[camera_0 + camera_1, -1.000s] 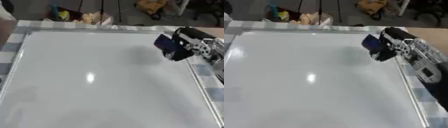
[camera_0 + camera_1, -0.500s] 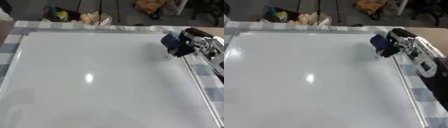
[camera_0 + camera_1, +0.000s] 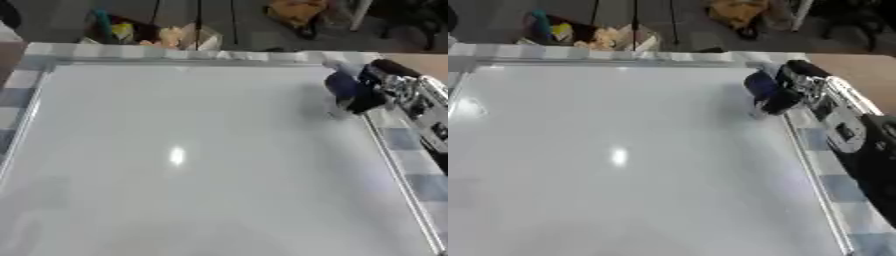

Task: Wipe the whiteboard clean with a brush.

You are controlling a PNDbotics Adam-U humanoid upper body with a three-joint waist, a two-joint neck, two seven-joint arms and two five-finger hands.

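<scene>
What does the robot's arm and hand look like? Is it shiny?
Only the right arm shows. It is partly shiny: silver metal sections near the wrist, turning black lower down. The right hand is mostly black with silvery parts. No cables or markings can be made out. The left arm and hand are out of view.

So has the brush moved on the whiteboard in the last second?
Yes. The brush in the right hand has slid toward the whiteboard's right frame edge, and sits slightly nearer that edge than before.

Right hand (image 3: 385, 87) curled round dark blue brush (image 3: 343, 86), pressed on whiteboard (image 3: 192, 150) near right edge.
</scene>
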